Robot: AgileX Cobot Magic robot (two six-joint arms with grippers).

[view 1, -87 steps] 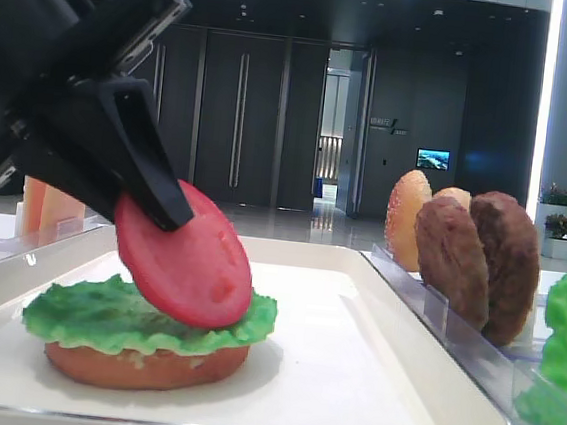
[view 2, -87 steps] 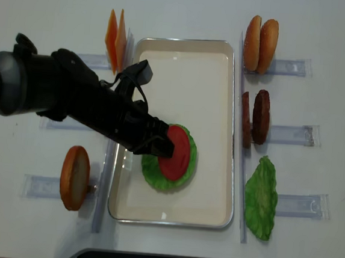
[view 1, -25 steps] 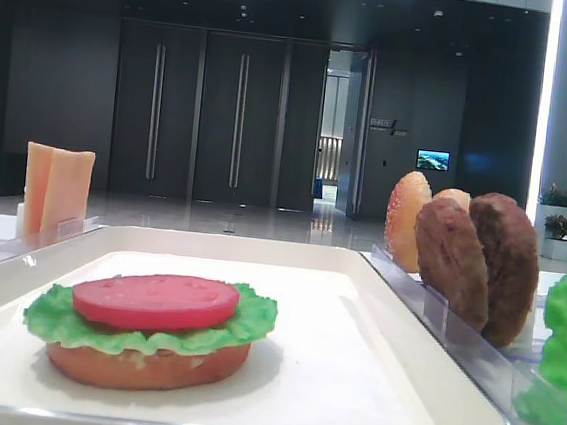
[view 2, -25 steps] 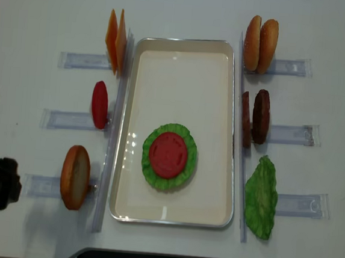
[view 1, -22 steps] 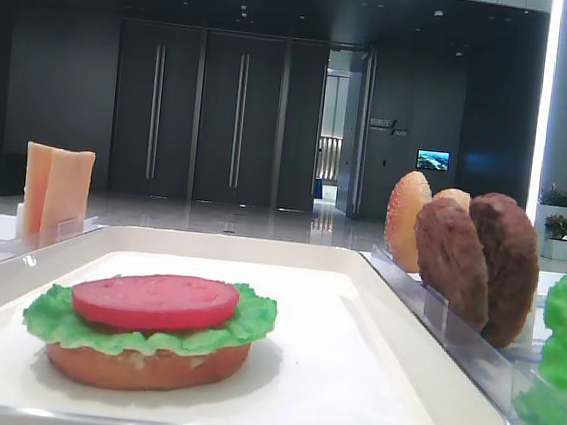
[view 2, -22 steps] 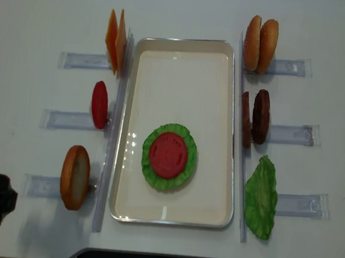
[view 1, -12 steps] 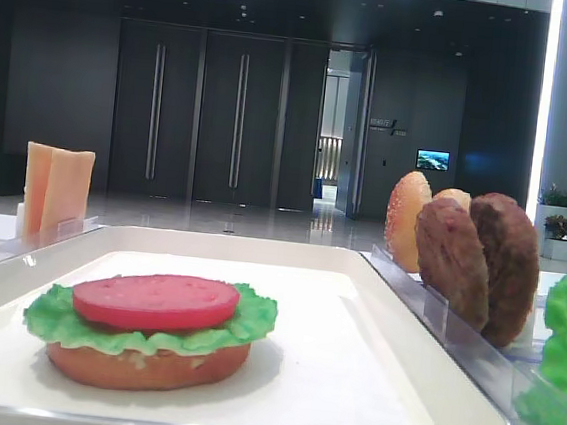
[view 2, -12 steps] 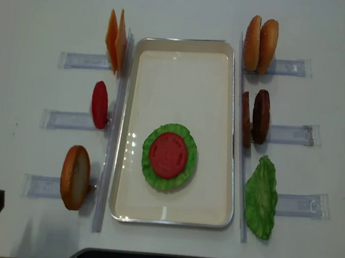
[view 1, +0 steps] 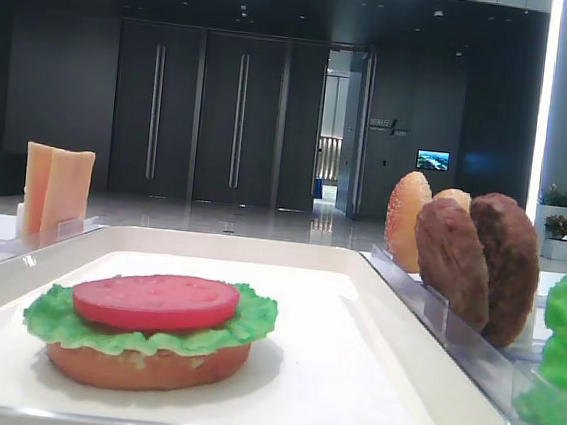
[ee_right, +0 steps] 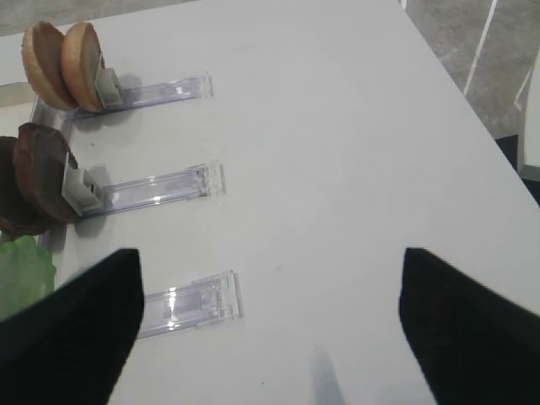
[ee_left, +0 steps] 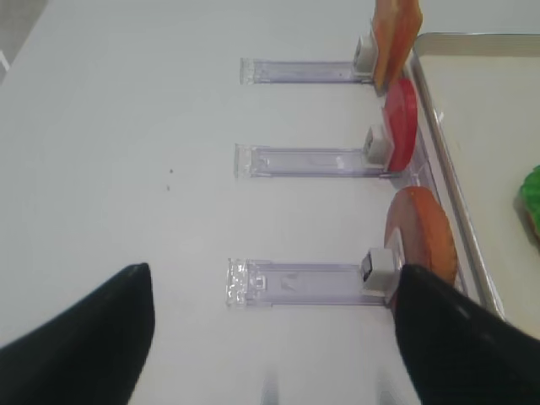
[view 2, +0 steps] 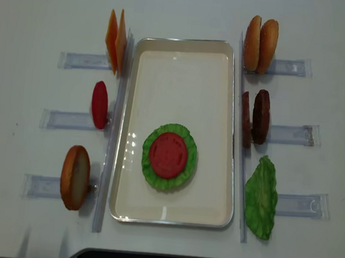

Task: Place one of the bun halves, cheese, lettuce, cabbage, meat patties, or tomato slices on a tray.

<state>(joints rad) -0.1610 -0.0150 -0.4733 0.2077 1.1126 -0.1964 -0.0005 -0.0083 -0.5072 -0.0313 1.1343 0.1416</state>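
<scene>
The left gripper [ee_left: 270, 337] has let go of the tomato slice [view 2: 168, 155], which now lies flat on the lettuce [view 2: 184, 172] at the tray's [view 2: 186, 45] lower centre; the arm has withdrawn to the lower left corner.

A lobby-like hall (tall dark double doors [view 1: 198, 114], glossy floor) behind a white table [view 2: 326, 34].

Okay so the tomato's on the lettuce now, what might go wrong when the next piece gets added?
1. The tomato slice lies loose on the lettuce and bottom bun; a piece dropped off-centre may slide the stack apart.
2. The meat patties stand tight together in their rack, so a grab could take or tip both.
3. The stack sits near the tray front end, so an overshoot might knock the rim.
</scene>
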